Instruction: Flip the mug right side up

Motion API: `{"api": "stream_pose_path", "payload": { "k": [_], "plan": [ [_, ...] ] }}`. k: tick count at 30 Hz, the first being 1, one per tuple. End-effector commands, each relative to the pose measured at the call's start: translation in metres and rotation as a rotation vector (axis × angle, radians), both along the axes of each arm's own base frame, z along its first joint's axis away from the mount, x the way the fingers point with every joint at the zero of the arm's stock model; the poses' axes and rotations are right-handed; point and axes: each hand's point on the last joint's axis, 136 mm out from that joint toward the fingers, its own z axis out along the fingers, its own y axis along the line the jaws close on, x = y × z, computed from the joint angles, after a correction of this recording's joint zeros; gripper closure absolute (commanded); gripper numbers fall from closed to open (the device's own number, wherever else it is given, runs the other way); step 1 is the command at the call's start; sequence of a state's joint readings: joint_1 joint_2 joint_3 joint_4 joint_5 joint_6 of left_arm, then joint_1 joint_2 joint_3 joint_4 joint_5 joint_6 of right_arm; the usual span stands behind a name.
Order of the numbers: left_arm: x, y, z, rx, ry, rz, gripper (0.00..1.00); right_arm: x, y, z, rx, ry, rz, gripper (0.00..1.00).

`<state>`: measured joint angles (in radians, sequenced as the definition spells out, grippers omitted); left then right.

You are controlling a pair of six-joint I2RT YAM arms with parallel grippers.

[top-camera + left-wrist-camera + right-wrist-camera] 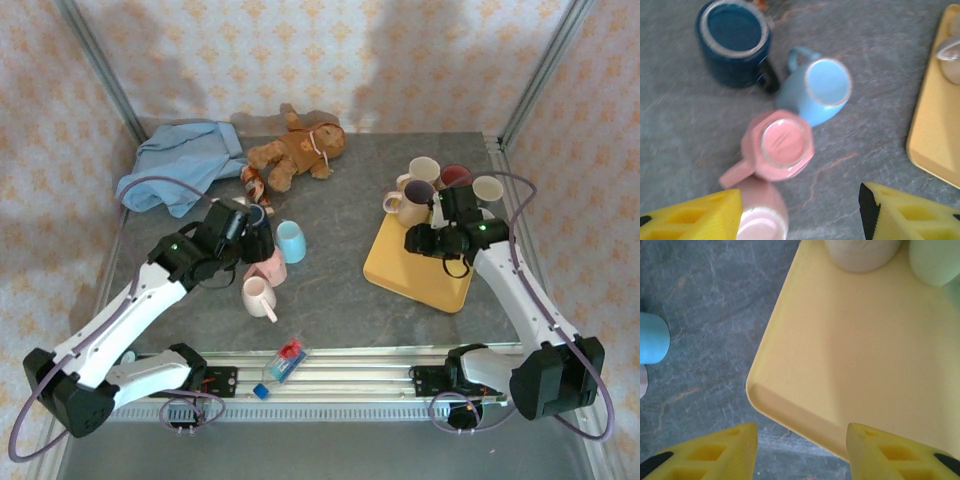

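1. Crowding is posing the main risk. The pink mug [782,145] is sitting base up just ahead of the left claw [800,192], roughly centred between its fingers. The blue mug [815,90] is standing right against the pink mug's far side, so close that we cannot tell whether they are touching. If we are closing in carelessly, we are risking shoving one into the other.
2. The left claw is standing roughly half open and gripping nothing. A pale mug [762,217] is sitting just beside its left finger, so by advancing we could be knocking or pinching that one instead.
3. The blue mug is looking base up too, as far as we can judge, so we are risking a reach past the nearer target for the wrong one.
4. The pink mug's handle is pointing back toward the left finger. If we are gripping across it, we are likely getting an uneven hold, and the mug could be twisting mid-flip.
5. With a shallow bite on a wall that is looking slick, the mug could be slipping free and rolling into the navy mug [735,42], which is standing base up farther ahead and to the left.
6. The right claw [801,427] is hovering part open over the near edge of the tray [840,365], holding nothing. We are judging a clash between the arms unlikely unless it is reaching across.
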<state>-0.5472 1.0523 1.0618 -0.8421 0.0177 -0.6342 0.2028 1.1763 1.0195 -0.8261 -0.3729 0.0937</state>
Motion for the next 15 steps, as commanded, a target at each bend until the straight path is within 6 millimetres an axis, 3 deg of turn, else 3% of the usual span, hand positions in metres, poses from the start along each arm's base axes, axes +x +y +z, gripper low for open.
{"api": "stream_pose_path", "payload": {
  "k": [1,5,8,10,15],
  "plan": [
    [-0.028,0.028,-0.021,0.014,0.109,0.207,0.36,-0.009,0.014,0.005,0.063,0.073,0.031,0.51],
    [-0.043,0.032,-0.027,0.022,0.134,0.288,0.38,-0.023,0.046,0.015,0.256,0.125,0.114,0.52],
    [-0.050,0.025,-0.032,0.013,0.150,0.325,0.39,-0.032,0.066,0.020,0.404,0.151,0.147,0.52],
    [-0.052,0.017,-0.034,0.015,0.149,0.335,0.40,-0.038,0.071,0.029,0.455,0.137,0.153,0.52],
    [-0.058,0.000,-0.040,0.064,0.157,0.355,0.39,-0.044,0.066,0.028,0.439,0.130,0.136,0.52]
  ]
}}
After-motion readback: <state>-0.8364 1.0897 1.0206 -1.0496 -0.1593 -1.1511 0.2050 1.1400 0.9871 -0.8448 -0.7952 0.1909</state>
